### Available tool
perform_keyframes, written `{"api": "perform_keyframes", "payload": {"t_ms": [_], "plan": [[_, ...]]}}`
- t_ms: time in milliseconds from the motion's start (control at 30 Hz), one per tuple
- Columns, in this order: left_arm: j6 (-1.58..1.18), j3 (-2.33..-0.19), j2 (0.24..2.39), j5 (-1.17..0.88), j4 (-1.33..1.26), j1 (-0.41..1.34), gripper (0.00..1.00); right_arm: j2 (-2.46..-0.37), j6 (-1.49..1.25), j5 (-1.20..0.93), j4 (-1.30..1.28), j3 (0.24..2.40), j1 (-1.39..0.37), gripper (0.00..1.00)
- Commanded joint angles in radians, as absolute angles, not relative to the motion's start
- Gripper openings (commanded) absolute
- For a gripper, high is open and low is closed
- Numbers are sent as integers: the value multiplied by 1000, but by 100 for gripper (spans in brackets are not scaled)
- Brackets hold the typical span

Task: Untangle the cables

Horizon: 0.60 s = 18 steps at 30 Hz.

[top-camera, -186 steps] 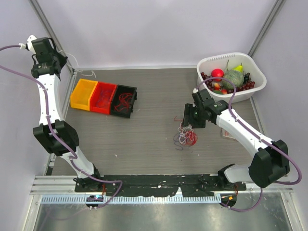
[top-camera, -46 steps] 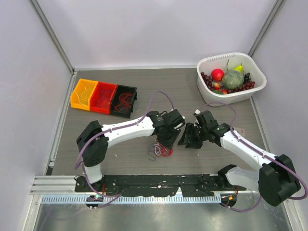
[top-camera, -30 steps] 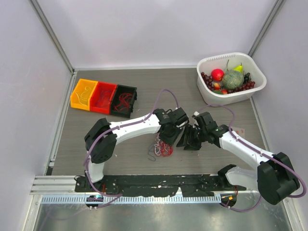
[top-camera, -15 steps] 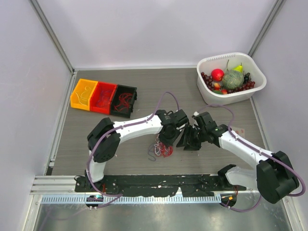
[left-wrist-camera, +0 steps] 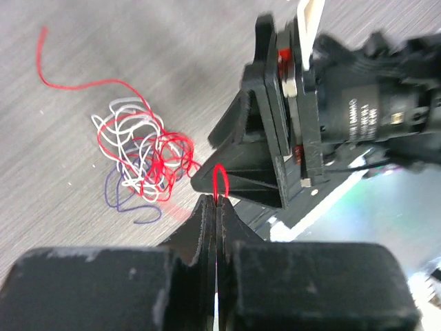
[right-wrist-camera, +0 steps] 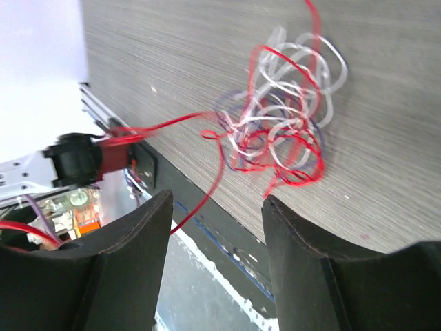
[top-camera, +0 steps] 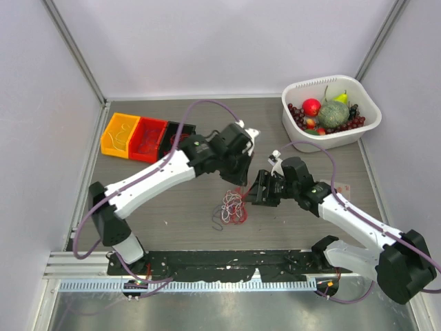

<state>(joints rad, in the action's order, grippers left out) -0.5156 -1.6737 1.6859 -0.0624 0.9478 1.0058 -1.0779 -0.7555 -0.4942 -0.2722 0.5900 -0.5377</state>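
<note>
**Red strand being pinched beside the tangle**

Small white print on the right tool is being shown too blurred for reading. The cables are lying tangled on the worktop, just beside that tool, whose jaws are being held wide around nothing. A red strand is being pinched in the fully closed left tool, above the tangle.
</note>
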Motion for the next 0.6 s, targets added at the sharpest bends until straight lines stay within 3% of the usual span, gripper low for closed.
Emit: {"api": "perform_keyframes", "payload": {"t_ms": [0,200,567], "plan": [[-574,-1768,1571,-113,951,947,0,-988,-773,-520,-130,613,-541,60],[-614,-1920,1494,-230,873,862,0,-934,-712,-434,-172,744,-538,64],[-652,-2376,1549,-308,775,839,0,-1097,-753,-502,-28,851,-572,64]]}}
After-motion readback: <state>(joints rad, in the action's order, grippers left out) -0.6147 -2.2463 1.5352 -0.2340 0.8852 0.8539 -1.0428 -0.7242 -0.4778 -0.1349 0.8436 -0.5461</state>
